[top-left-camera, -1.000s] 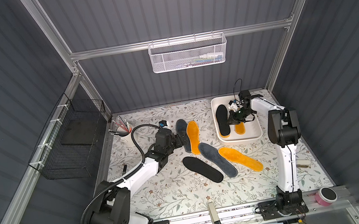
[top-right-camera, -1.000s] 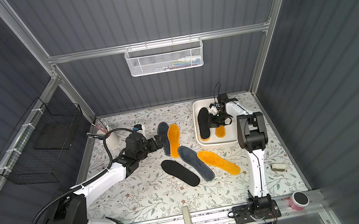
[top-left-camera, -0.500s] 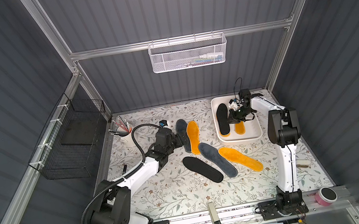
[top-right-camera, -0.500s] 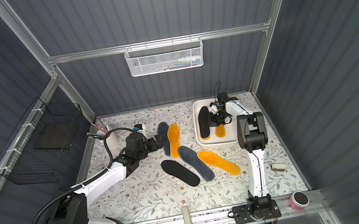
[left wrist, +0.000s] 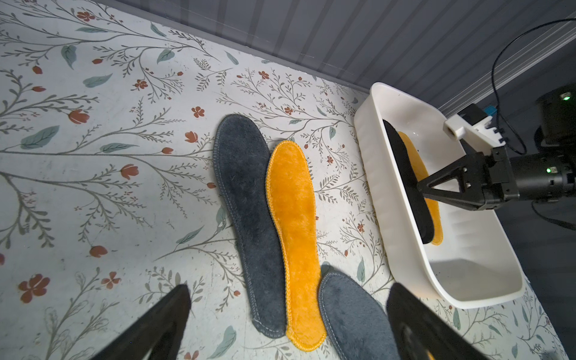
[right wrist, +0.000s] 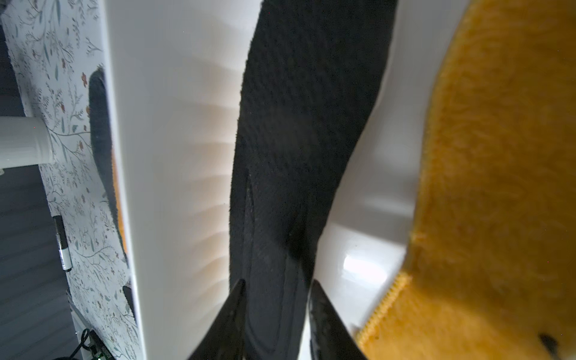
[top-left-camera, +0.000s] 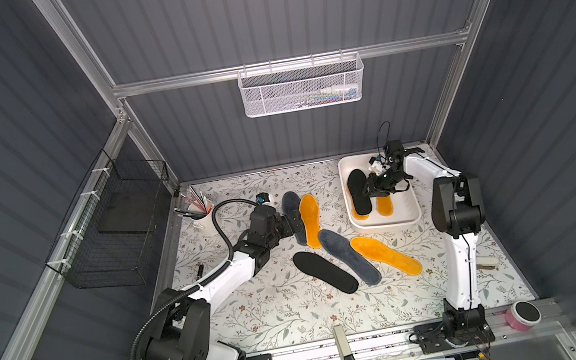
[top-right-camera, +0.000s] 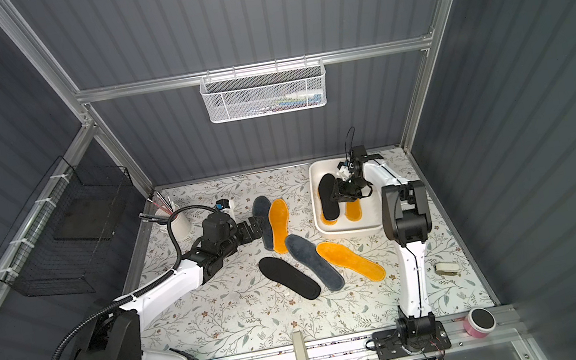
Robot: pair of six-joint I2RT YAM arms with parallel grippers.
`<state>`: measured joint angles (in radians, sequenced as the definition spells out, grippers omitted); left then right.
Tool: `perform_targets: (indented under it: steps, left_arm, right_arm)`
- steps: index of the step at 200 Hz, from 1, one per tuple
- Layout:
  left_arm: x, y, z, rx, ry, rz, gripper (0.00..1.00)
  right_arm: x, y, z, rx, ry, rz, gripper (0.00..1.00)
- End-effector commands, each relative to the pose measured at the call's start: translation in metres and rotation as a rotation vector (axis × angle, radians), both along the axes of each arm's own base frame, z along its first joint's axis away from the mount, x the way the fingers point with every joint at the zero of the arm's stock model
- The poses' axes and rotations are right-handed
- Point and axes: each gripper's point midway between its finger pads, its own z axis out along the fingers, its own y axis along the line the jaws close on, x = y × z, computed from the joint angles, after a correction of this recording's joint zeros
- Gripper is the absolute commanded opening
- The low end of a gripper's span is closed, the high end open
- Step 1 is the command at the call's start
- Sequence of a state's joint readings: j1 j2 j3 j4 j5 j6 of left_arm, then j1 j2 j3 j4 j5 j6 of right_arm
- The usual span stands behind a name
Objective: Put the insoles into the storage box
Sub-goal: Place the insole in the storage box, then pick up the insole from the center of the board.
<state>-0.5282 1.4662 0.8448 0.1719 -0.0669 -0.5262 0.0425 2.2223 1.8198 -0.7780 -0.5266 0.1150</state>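
Note:
The white storage box [top-left-camera: 406, 206] stands at the back right. In it a black insole [top-left-camera: 358, 191] lies partly over orange insoles [top-left-camera: 384, 205]. My right gripper [top-left-camera: 372, 189] is low inside the box. Its jaws are a little apart, either side of the black insole [right wrist: 296, 124], so the right gripper [right wrist: 276, 283] is open. On the mat lie a dark grey insole [top-left-camera: 291, 207], an orange one [top-left-camera: 311, 220], a second grey one [top-left-camera: 347, 257], another orange one [top-left-camera: 384, 255] and a black one [top-left-camera: 324, 271]. My left gripper [left wrist: 290, 293] is wide open above the near ends of the grey [left wrist: 246, 187] and orange [left wrist: 293, 202] pair.
A white mesh basket [top-left-camera: 302, 84] hangs on the back wall and a black wire basket [top-left-camera: 117, 223] on the left wall. A white cup of pens [top-left-camera: 202, 220] stands at the back left. A pink tape roll [top-left-camera: 522, 314] sits on the front rail.
The right gripper's jaws have parted and let go of the black insole in the box. The left arm has hardly moved.

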Motion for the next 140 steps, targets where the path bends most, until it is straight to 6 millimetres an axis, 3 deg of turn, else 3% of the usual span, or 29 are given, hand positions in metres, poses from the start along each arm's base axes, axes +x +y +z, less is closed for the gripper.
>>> perform_targets:
  steps: [1,93,140]
  left_arm:
    - [0.001,-0.002,0.007,-0.013,-0.011,-0.012,1.0]
    - [-0.003,0.002,0.008,-0.016,-0.016,-0.003,1.0]
    - [-0.001,0.003,0.0,0.003,0.025,0.01,1.0]
  right_arm:
    - [-0.001,0.0,0.023,-0.008,-0.039,0.005,0.37]
    - [-0.014,0.0,0.082,0.002,-0.144,0.002,0.47]
    - [-0.037,0.01,0.116,0.071,-0.198,0.036,0.47]
